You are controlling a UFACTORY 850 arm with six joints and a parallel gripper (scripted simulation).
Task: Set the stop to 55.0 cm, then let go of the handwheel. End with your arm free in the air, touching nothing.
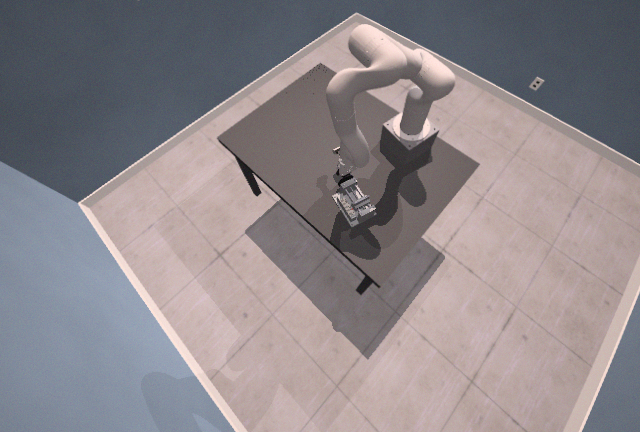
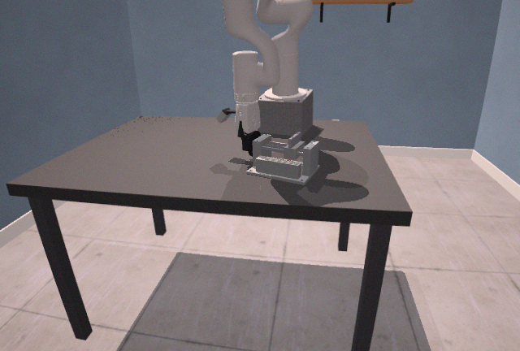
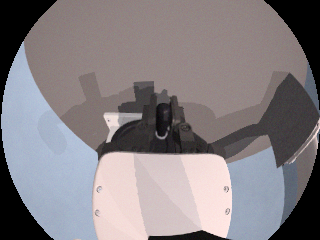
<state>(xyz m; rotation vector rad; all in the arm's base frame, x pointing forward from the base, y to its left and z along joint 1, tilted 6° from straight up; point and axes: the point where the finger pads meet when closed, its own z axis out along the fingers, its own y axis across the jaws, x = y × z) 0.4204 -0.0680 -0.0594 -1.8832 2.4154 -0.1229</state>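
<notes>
A small grey stop fixture [image 1: 355, 204] [image 2: 284, 157] with rails and a scale stands on the dark table [image 1: 279, 127] [image 2: 126, 158]. Its black handwheel [image 2: 249, 142] [image 1: 343, 177] sits at the fixture's left end in the exterior view. My gripper [image 2: 245, 140] [image 1: 341, 175] [image 3: 163, 104] comes down from above and is shut on the handwheel. In the wrist view the dark fingers close around a dark knob, with the pale fixture's corner [image 3: 120, 120] behind them. The scale's reading is too small to tell.
The arm's grey base block [image 2: 286, 113] [image 1: 408, 144] stands on the table just behind the fixture. An orange wall shelf [image 2: 361, 2] hangs at the back. The table's front edge [image 2: 210, 206] lies near the fixture.
</notes>
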